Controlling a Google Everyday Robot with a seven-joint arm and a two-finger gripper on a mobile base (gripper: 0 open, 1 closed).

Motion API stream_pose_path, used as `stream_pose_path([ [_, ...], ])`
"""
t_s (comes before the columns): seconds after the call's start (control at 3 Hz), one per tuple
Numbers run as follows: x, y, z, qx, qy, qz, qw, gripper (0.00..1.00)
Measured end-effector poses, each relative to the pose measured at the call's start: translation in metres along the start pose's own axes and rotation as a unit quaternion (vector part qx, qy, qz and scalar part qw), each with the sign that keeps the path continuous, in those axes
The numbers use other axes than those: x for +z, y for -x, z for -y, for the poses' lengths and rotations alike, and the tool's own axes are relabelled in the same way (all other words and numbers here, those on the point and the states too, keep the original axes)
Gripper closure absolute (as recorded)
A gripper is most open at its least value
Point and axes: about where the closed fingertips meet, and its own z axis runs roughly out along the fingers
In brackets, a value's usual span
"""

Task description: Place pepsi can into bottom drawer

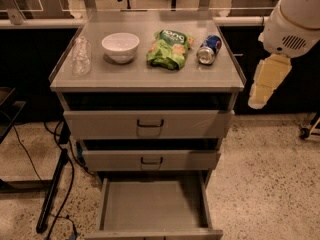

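Grey metal filled your view: the three-drawer cabinet (145, 79) stood in the middle, with the bottom drawer (152, 209) pulled out towards you and its flat grey inside bare. The pepsi can (209, 49) lay on its side on the cabinet top, near the middle of the right edge, with one silver end turned towards you. It sat just beside the green chip bag (168, 48) and well apart from the drawer below.

Your arm (295, 19) came in from the upper right corner, its round white housing off the cabinet's right edge. The cream-coloured gripper (263, 86) hung down from it, tilted a little to the left. It hovered beside the cabinet's right side well above the height of the top, not touching anything. You could not tell from here whether it was spread or closed. It held nothing you could see.

A white bowl (120, 46) and a clear plastic bottle (81, 55) stood left of the bag.
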Motion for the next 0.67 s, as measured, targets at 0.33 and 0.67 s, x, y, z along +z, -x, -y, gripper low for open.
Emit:
stream_pose_path([
  [0.33, 0.003, -0.006, -0.005, 0.033, 0.004, -0.003, 0.9994, 0.00],
  [0.67, 0.019, -0.013, 0.015, 0.101, -0.003, -0.014, 0.9948, 0.00],
])
